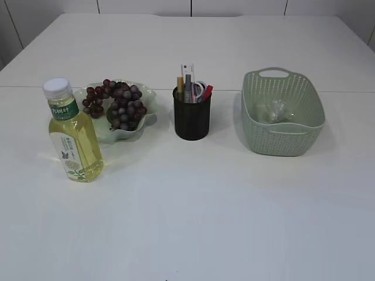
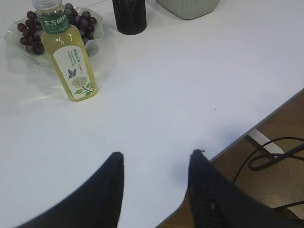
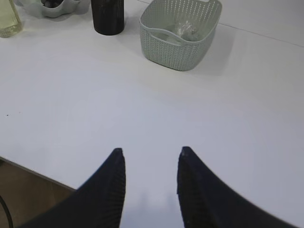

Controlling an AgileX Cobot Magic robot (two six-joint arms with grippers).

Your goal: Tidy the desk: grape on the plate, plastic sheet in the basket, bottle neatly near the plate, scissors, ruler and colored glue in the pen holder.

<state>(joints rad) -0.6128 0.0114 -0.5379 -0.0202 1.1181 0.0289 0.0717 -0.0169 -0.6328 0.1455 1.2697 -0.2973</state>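
A bunch of dark grapes [image 1: 120,104] lies on the pale green plate [image 1: 149,100]. The yellow-drink bottle [image 1: 73,134] stands upright just in front of the plate's left side, also in the left wrist view [image 2: 70,56]. The black pen holder [image 1: 191,116] holds a ruler [image 1: 187,72], scissors [image 1: 200,89] and glue sticks. Clear plastic sheet [image 1: 274,110] sits crumpled inside the green basket [image 1: 283,140]. My left gripper [image 2: 156,153] hangs open over the table's near edge, empty. Over bare table my right gripper [image 3: 149,150] is open and empty too. Neither arm shows in the exterior view.
The white table [image 1: 193,216] stretches wide in front of the objects. Its near edge [image 2: 266,116] runs close to my left gripper, with brown floor and black cables [image 2: 270,159] beyond. The basket [image 3: 183,33] and pen holder [image 3: 108,16] stand far ahead of my right gripper.
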